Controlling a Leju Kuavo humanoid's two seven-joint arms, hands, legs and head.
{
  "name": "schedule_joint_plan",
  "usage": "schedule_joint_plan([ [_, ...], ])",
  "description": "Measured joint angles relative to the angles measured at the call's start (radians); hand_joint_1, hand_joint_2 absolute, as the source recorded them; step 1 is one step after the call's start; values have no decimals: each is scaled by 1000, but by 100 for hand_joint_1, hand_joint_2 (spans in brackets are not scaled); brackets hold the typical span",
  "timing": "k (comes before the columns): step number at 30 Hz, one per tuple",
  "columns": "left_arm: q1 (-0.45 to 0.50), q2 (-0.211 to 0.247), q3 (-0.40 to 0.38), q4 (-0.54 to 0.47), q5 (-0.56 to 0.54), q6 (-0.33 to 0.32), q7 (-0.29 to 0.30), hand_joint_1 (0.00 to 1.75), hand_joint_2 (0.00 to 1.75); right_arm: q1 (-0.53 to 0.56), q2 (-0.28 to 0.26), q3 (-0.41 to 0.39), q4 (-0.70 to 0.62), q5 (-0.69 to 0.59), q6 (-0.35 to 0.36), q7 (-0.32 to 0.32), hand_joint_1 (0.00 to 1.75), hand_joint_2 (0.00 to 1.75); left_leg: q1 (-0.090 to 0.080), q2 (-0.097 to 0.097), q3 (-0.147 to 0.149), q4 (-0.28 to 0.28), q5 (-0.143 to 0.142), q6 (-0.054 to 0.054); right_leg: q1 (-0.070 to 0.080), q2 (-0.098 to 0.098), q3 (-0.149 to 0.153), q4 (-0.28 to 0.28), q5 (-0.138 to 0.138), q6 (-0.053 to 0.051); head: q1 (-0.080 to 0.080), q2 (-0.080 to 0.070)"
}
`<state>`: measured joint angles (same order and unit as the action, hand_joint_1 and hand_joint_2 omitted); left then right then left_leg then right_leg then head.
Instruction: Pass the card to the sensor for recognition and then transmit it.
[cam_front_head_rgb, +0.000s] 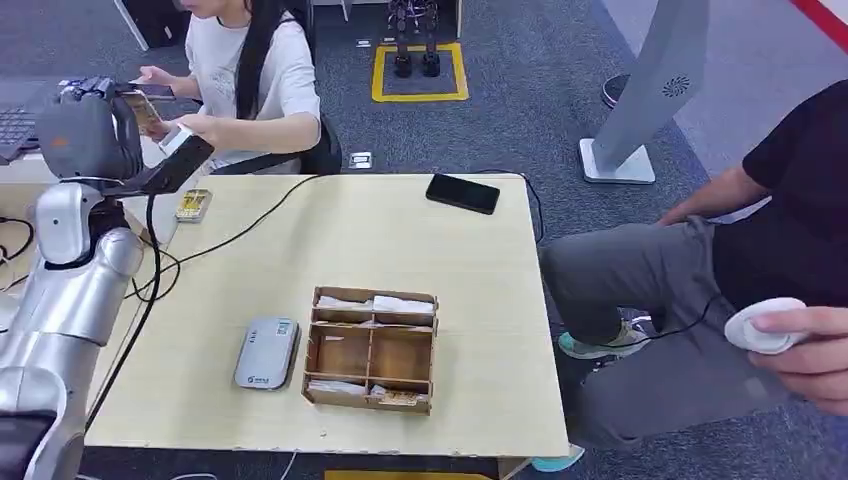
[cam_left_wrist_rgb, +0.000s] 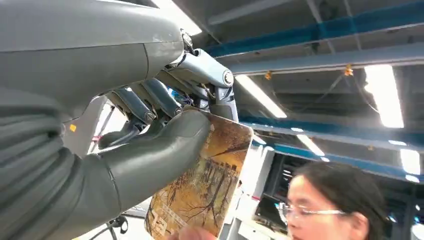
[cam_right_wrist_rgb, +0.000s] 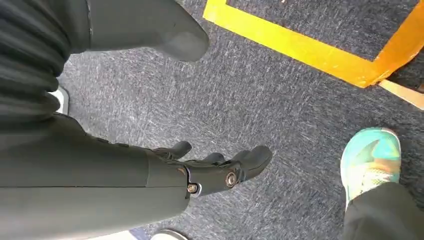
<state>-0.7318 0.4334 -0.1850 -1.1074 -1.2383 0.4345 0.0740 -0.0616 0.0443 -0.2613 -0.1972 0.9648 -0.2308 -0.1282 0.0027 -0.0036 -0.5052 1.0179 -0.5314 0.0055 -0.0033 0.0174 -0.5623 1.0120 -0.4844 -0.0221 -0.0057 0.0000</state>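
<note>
- The card (cam_left_wrist_rgb: 205, 180) is pinched in the left hand (cam_left_wrist_rgb: 165, 130), the thick thumb pressing one face and the darker fingers (cam_left_wrist_rgb: 150, 100) backing the other. The hand is raised off the far left corner of the desk (cam_front_head_rgb: 400, 240), toward a seated person (cam_front_head_rgb: 250, 70).
- The card looks thin, flat and light. It is probably stiff enough to hold its shape, but smooth-faced, so I judge it apt to slide out of a loose pinch.
- The hold sits on one end and the rest juts free. That free end is the natural place for someone to take it. A fingertip, not the robot's, shows at the card's free edge in the left wrist view.
- Its face carries a printed picture of bare trees in amber and brown. There is small print near one corner, too fine to read.
- The grey sensor (cam_front_head_rgb: 267, 352) lies flat on the desk just beside the wooden tray (cam_front_head_rgb: 371, 348), well apart from the card. A small mark on its near end cannot be read.
- A black phone (cam_front_head_rgb: 462, 193) rests near the far edge of the desk.
- The right hand (cam_right_wrist_rgb: 220, 167) hangs over the carpet holding nothing, its fingers loosely extended.
</note>
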Motion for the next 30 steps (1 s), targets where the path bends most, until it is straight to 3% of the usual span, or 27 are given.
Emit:
schedule_joint_plan([
  [1,2,0,-3,5,-10,3,0,164,175,0,0,0,0,0,0,-2,0,175,0,0,0,0,0,0,0,0,0,0,0,0,0,0],
  [2,4,2,-7,8,-23,9,2,175,175,0,0,0,0,0,0,-4,0,175,0,1,0,0,0,0,0,1,0,0,0,0,0,0],
  [3,7,3,-11,10,-34,19,6,162,175,0,0,0,0,0,0,-6,0,175,0,1,-1,0,0,0,0,2,-1,0,0,0,0,0],
  [4,9,4,-12,11,-35,27,8,17,175,0,0,0,0,0,0,-6,0,175,0,2,-1,0,0,0,0,2,-1,0,0,0,0,0],
  [5,11,4,-12,12,-35,36,10,0,175,0,0,0,0,0,0,-6,0,175,0,2,-1,0,0,0,0,3,-1,0,0,0,0,0],
  [15,57,47,-12,12,32,79,-6,0,175,4,0,0,0,-13,-12,-7,0,175,0,2,-2,0,0,0,0,1,-1,1,0,0,0,0],
  [19,175,107,40,-35,121,165,-10,0,175,12,0,-5,0,-34,-21,-19,0,175,-1,9,1,-3,-1,-1,-2,9,0,2,0,0,0,0],
  [22,338,150,176,-86,249,226,-68,0,175,35,0,-14,2,-49,-35,-26,0,175,-1,16,5,-5,-3,-2,-2,17,-1,2,-1,-1,0,0],
  [24,469,155,337,-123,328,229,-144,0,175,52,0,-28,5,-61,-44,-36,0,175,-1,16,4,-7,-4,-3,-2,16,-1,1,-3,-2,-1,0],
  [26,574,147,521,-123,417,230,-276,0,175,58,-2,-37,6,-66,-52,-37,0,175,0,18,5,-8,-6,-5,-1,19,-2,1,-4,-4,-1,0],
  [28,636,127,761,-83,472,230,-422,0,175,67,-3,-51,8,-74,-53,-39,0,175,1,20,5,-8,-8,-6,0,20,-1,1,-5,-4,0,0],
  [30,683,112,965,7,493,229,-488,0,175,72,-3,-63,10,-81,-56,-43,0,175,0,20,7,-9,-8,-6,-1,20,-1,1,-6,-4,-1,0],
])
